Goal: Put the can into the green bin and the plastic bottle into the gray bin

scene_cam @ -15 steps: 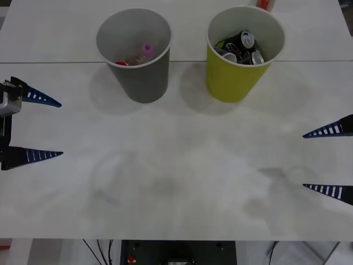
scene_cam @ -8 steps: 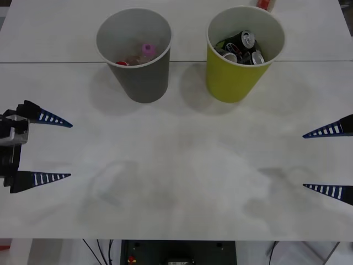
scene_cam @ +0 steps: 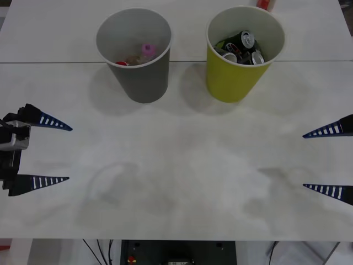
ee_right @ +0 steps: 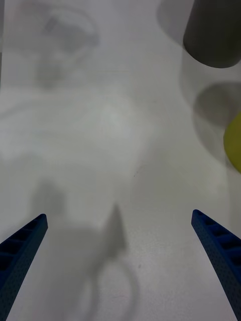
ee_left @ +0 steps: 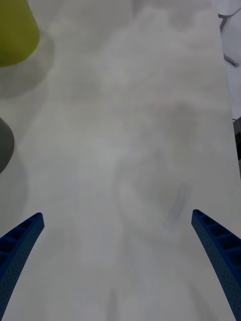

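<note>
The gray bin (scene_cam: 135, 77) stands upright at the back left of the table, and a plastic bottle (scene_cam: 127, 60) with a red cap lies inside it beside a pink-capped item (scene_cam: 147, 49). To its right stands the green bin (scene_cam: 234, 77), holding several cans (scene_cam: 244, 46). My left gripper (scene_cam: 69, 153) hovers open and holding nothing near the table's left edge, well in front of the gray bin. At the right edge my right gripper (scene_cam: 303, 160) is open and holds nothing. The right wrist view shows the right gripper (ee_right: 118, 214), the gray bin (ee_right: 213, 35) and the green bin (ee_right: 233, 143); the left wrist view shows the left gripper (ee_left: 117, 214) and the green bin (ee_left: 15, 30).
A small red object (scene_cam: 265, 4) pokes in at the far edge behind the green bin. The white table (scene_cam: 176, 165) is bare between the grippers, with a seam (scene_cam: 187, 61) running across behind the bins' bases. Its front edge lies well below the grippers.
The left gripper has drawn back from the gray bin toward the table's front and stays open. Over the last half second it barely shifted. The right gripper has not moved.
</note>
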`<state>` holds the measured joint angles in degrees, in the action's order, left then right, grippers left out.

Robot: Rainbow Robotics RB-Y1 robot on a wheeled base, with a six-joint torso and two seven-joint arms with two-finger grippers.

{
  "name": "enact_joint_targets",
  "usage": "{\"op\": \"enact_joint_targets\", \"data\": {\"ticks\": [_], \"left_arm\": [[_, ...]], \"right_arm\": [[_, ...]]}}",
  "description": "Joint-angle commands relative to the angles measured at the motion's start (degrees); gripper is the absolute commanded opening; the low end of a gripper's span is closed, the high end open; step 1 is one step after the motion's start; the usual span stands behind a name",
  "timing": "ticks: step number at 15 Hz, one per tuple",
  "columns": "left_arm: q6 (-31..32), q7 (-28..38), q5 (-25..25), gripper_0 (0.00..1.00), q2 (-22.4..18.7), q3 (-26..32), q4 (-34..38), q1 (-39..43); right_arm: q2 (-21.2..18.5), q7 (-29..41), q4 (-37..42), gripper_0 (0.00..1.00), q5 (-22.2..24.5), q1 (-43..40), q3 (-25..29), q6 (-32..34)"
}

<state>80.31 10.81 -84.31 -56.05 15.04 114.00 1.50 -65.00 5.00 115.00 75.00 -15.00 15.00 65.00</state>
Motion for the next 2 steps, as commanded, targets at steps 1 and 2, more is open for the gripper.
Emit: {"op": "enact_joint_targets", "data": {"ticks": [1, 2], "left_arm": [[0.0, 0.0, -0.1, 1.00, 0.0, 0.0, 0.0, 0.0], [0.0, 0.0, -0.1, 1.00, 0.0, 0.0, 0.0, 0.0]], "right_arm": [[0.0, 0.0, 0.0, 1.00, 0.0, 0.0, 0.0, 0.0], [0.0, 0.0, 0.0, 1.00, 0.0, 0.0, 0.0, 0.0]]}}
